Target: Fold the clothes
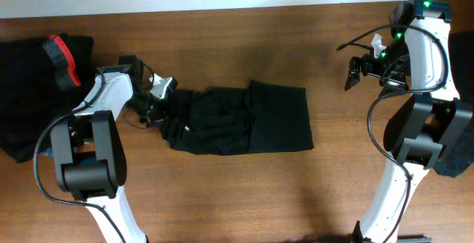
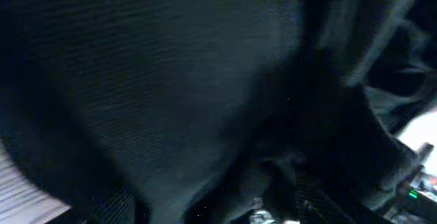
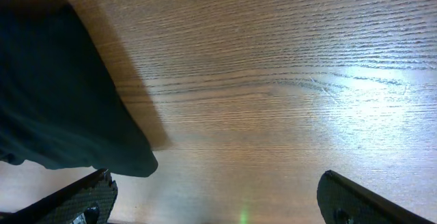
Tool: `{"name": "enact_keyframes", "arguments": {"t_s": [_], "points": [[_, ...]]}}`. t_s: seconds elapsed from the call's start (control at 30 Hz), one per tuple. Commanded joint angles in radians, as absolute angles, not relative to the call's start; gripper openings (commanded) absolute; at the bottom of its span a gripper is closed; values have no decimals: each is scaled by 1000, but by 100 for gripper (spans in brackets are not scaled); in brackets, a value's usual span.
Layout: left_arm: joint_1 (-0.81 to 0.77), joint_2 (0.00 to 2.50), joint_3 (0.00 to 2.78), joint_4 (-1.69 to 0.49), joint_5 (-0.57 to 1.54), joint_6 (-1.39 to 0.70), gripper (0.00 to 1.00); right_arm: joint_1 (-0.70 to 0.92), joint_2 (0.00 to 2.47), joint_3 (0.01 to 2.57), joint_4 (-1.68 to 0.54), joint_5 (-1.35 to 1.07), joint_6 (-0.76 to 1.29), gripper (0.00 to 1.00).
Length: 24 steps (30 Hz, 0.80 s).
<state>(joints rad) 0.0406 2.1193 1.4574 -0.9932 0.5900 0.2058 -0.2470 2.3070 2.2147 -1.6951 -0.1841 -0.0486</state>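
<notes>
Mid-table before you: one black shirt (image 1: 244, 118), partly folded into a rough band, its left end bunched. Your left gripper (image 1: 155, 104) is buried in that bunch with its jaws partly open; whether they are closing I cannot tell. Your right gripper (image 1: 355, 71) gapes wide and empty over the bare table (image 1: 326, 35). Far left: a pile (image 1: 29, 95) of dark clothes, seemingly unfolded and yet to do.

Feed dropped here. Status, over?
Left tool on black shirt, left edge, jaws partly open. Right tool open, off the cloth, over table. Path clear.
</notes>
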Motion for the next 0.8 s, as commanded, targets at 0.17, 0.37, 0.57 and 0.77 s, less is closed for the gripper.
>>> {"name": "enact_keyframes", "arguments": {"t_s": [0.17, 0.37, 0.57, 0.77], "points": [[46, 2130, 1452, -976, 719, 264, 60, -242, 2295, 2233, -1699, -186, -44, 99], [107, 2130, 1452, -973, 770, 265, 47, -242, 2295, 2232, -1699, -186, -44, 99], [139, 2130, 1452, -958, 902, 299, 52, -242, 2295, 2232, -1699, -186, -44, 99], [110, 2130, 1452, -960, 902, 302, 54, -242, 2295, 2232, -1699, -186, -44, 99]]}}
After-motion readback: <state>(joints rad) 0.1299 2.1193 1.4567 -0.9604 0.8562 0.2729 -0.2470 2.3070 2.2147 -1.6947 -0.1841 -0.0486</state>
